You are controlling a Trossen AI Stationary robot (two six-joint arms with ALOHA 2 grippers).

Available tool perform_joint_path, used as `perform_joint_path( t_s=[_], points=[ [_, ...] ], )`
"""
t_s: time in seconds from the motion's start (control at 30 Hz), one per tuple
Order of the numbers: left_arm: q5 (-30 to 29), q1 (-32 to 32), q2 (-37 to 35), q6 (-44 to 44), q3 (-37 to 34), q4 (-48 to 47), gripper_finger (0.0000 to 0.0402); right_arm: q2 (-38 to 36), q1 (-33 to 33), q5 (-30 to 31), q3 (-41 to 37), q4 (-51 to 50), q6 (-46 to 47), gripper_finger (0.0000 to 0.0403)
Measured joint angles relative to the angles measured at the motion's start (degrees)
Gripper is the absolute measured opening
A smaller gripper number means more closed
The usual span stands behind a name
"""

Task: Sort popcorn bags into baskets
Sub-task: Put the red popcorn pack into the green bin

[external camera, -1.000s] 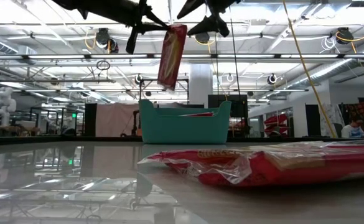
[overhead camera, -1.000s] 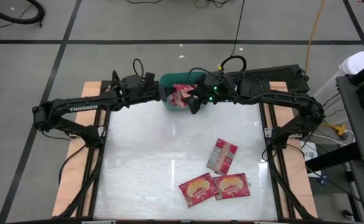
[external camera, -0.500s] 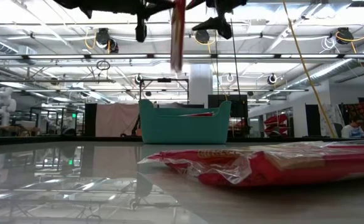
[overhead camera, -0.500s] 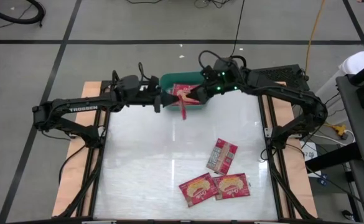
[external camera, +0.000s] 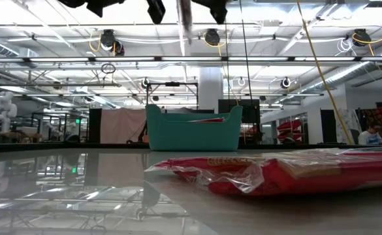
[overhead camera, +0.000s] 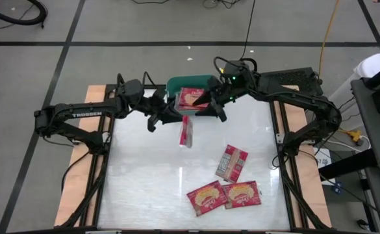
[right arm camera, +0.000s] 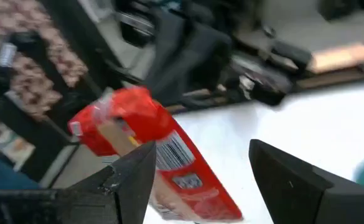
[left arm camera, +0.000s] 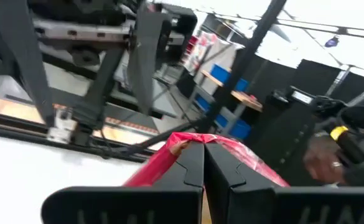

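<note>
My left gripper (overhead camera: 175, 117) is shut on one red popcorn bag (overhead camera: 188, 132), held in the air just near of the teal basket (overhead camera: 177, 84). In the low view this bag (external camera: 185, 18) shows edge-on, high above the basket (external camera: 194, 128). My right gripper (overhead camera: 212, 110) is open and hovers close to the right of the bag, touching nothing; its wrist view shows the bag's barcode face (right arm camera: 169, 155). Another bag (overhead camera: 191, 97) lies inside the basket. Three bags lie flat on the table (overhead camera: 232, 162), (overhead camera: 206, 198), (overhead camera: 243, 194). My left gripper pinches the bag between its two shut fingers at one end (left arm camera: 188, 142), coming at it roughly level from the table's left. The bag is lifted clear of the table and basket, and the rest of it (overhead camera: 188, 136) reaches away from the fingertips.
The basket stands at the middle of the table's far edge. The three loose bags cluster in the near right part of the white tabletop (overhead camera: 144, 175); one of them fills the low view's foreground (external camera: 275, 173). Wooden side rails (overhead camera: 79, 188) border the table.
My left gripper has drawn back from over the basket toward the table's near edge, carrying the bag with it. The bag has turned edge-on to the low view. My right gripper has shifted a little toward the near edge beside it.
</note>
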Motion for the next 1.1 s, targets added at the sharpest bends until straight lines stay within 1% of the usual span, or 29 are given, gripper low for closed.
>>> perform_joint_path(
  t_s=[0.1,0.37,0.47,0.57,0.73,0.9,0.97,1.1],
  points=[
    [1.8,0.0,0.0,-0.6,0.0,0.0,0.0000,2.4,0.0,-5.5,0.0,3.5,0.2,0.0251],
    [3.2,0.0,-0.1,-1.4,0.0,-0.2,0.0000,11.3,1.3,-18.8,0.0,10.9,0.0,0.0250],
    [3.2,0.2,-0.7,-1.3,0.0,-0.3,0.0000,12.7,1.4,-21.1,0.0,11.7,-1.0,0.0236],
    [3.2,0.5,-1.2,-1.3,0.0,-0.8,0.0000,13.4,1.5,-21.4,0.0,11.3,-2.8,0.0199],
    [3.2,1.5,-1.6,-0.4,0.0,-1.3,0.0000,13.5,1.4,-24.7,0.0,11.6,-4.2,0.0107],
    [2.2,3.3,-1.8,-0.3,0.0,-1.9,0.0007,13.5,0.7,-27.4,0.0,11.4,-1.5,0.0022],
    [0.2,3.8,-1.8,-1.5,0.0,-2.0,0.0016,13.5,0.0,-27.4,0.0,11.0,-0.3,0.0009],
    [-2.9,4.3,-2.5,-0.1,0.0,-3.7,0.0049,13.3,-1.6,-26.9,0.0,10.3,2.3,0.0019]
  ],
)
